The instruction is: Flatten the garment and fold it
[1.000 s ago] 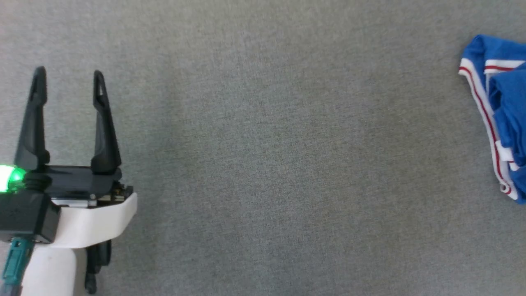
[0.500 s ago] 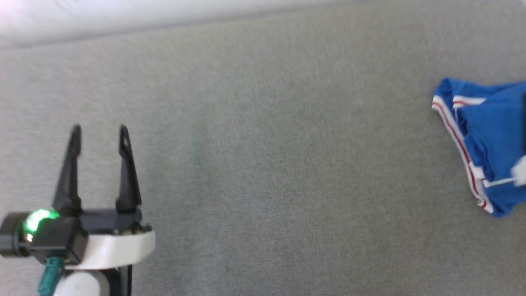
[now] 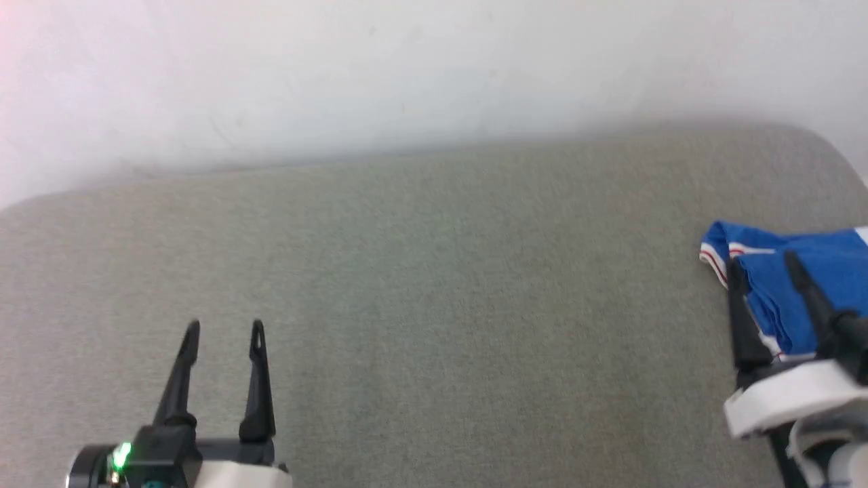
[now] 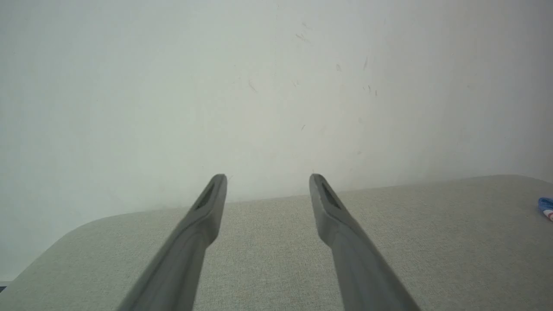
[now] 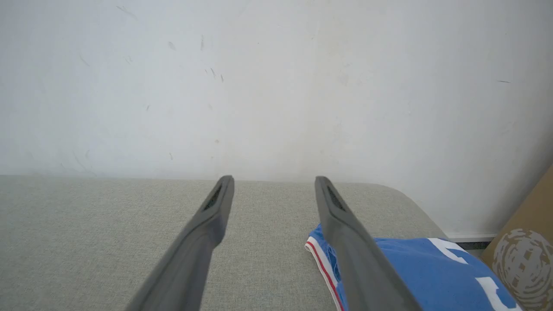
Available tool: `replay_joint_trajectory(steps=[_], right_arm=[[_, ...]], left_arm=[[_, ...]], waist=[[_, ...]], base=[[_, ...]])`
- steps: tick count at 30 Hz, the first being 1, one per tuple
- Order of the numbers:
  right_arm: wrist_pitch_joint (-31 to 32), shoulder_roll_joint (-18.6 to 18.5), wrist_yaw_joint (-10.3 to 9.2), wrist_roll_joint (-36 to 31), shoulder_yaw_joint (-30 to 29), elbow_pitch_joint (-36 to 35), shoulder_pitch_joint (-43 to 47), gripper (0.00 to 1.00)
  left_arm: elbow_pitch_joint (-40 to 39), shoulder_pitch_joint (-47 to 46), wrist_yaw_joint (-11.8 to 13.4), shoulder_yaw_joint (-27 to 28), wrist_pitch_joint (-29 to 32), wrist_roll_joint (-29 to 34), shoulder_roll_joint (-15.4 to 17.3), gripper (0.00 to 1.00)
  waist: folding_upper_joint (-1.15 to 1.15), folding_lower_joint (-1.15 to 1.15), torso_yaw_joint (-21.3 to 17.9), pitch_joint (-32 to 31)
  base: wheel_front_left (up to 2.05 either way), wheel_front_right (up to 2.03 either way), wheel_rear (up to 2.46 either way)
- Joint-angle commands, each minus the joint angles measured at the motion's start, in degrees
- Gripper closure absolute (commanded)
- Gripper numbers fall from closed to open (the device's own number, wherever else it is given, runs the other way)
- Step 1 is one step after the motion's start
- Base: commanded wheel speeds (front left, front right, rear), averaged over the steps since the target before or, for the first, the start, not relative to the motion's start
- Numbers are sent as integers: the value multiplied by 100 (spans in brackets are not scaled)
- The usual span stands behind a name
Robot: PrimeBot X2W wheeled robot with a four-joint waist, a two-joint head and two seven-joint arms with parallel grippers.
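- Tilting upward, the head camera now takes in the far edge of the bench and the pale wall behind it, where a second ago it saw only grey cloth. That shift is the camera's own, not a move of the things.
- With it the right gripper has come into the head view at the lower right. Its fingers are spread with nothing between them, and the tips reach over the shirt.
- Whether they touch the cloth, I cannot tell.
- The shirt lies folded by the right edge of the bench, near the far right corner, with its striped trim turned toward the middle.
- The left gripper sits lower in the view than before, spread and empty over the near left part, well apart from the shirt.
- The flattening and folding are done, I judge. The right arm is drawing back empty from the shirt, and the middle of the bench lies bare.
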Motion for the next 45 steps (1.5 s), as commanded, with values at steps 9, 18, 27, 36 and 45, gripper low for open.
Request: replay_joint_trajectory(steps=[9, 18, 27, 36, 45], right_arm=[[-425, 353, -5, -941, 264, -305, 768, 0], [-790, 439, -5, -1026, 162, -8, 994, 0], [-805, 419, 0, -1015, 167, 110, 959, 100], [-749, 415, 0, -1003, 181, 124, 925, 100], [-680, 417, -1, -981, 217, 146, 870, 100]], left_arm=[[235, 373, -8, -155, -12, -97, -56, 0], [519, 307, -8, -247, -30, -96, -182, 0], [490, 276, -3, -193, 1, -37, -196, 100], [515, 231, -49, -166, 64, 0, -231, 100], [556, 155, -125, -100, 169, 61, -288, 100]], waist=[[0, 2, 408, -596], [0, 2, 372, -387], [0, 3, 370, -322], [0, 3, 364, -324], [0, 3, 354, -329]], base=[[0, 0, 0], [0, 0, 0], [0, 0, 0], [0, 0, 0], [0, 0, 0]])
